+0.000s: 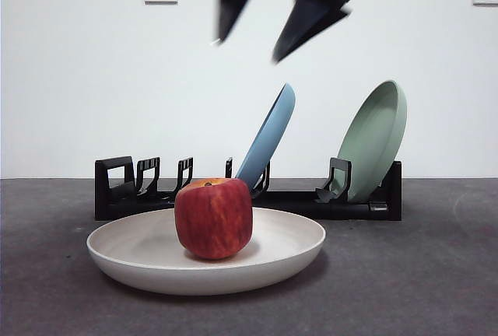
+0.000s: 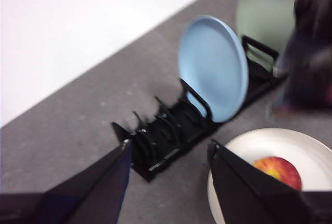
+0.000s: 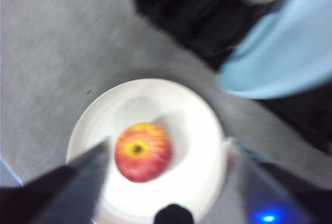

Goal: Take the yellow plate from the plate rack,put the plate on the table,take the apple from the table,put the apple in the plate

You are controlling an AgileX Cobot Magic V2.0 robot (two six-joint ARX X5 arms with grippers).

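Resting upright in the plate [image 1: 296,246], the apple [image 1: 214,218] needs nothing more from you; the plate lies flat on the table [image 1: 436,274] just before the rack [image 1: 249,200]. Both steps appear done. The right gripper [image 3: 166,156] hangs above the apple, jaws spread and empty, touching nothing. The left gripper [image 2: 168,175] waits off to the side near the rack end, jaws also apart, holding nothing. By my judgement, only withdrawal of the arms is left.
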